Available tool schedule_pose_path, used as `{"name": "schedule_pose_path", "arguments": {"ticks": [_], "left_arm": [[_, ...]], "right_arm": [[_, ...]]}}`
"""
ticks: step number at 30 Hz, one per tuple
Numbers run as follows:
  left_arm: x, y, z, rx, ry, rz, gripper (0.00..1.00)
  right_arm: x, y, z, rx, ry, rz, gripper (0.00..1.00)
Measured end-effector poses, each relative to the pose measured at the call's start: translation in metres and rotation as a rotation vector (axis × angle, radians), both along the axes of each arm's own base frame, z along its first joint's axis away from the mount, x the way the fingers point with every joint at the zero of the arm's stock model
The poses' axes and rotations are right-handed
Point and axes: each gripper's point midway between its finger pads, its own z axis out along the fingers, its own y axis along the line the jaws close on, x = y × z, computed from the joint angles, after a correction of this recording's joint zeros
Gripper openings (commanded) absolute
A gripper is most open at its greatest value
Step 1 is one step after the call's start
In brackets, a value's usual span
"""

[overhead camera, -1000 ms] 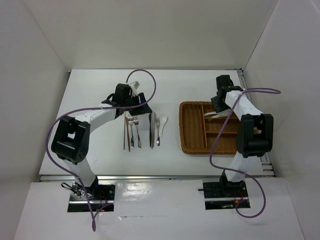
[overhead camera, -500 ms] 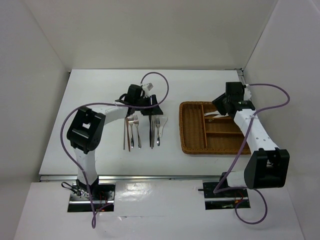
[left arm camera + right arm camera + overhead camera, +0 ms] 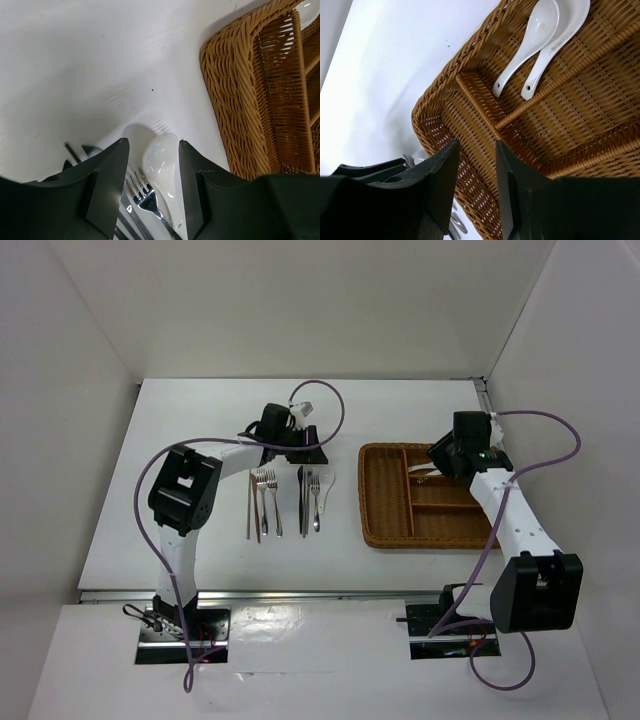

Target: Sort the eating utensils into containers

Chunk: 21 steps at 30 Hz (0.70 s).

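On the table lie chopsticks, forks, knives and another fork in a row. A white soup spoon lies at the row's right end beside a silver fork. My left gripper stands open low over them, with the spoon's bowl and the fork's tines between its fingers. The brown wicker tray lies to the right. Two white soup spoons lie in its far compartment. My right gripper hangs open and empty above the tray.
White walls close the table on the left, back and right. The tray's inner dividers split it into long compartments. Purple cables loop off both arms. A strip of bare table separates the utensil row from the tray.
My left gripper has moved right along the utensil row to the white spoon and narrowed a little. My right arm has swung out to the right, its gripper still over the tray.
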Motion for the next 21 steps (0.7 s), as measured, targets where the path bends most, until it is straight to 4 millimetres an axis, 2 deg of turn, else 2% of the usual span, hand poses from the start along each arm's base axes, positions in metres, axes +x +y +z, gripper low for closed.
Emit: {"name": "schedule_pose_path", "arguments": {"ticks": [11,18,21], "left_arm": [[-0.014,-0.004,-0.011,-0.018,0.025,-0.068,0.51],[-0.018,-0.005,-0.029,-0.015,0.054,-0.087,0.50],[-0.018,-0.005,-0.030,-0.016,0.049,-0.098,0.46]], "right_arm": [[0.004,-0.002,-0.010,-0.013,0.032,0.000,0.43],[0.007,-0.002,-0.014,-0.015,0.046,0.002,0.43],[0.007,-0.002,-0.014,-0.017,0.045,0.005,0.43]]}}
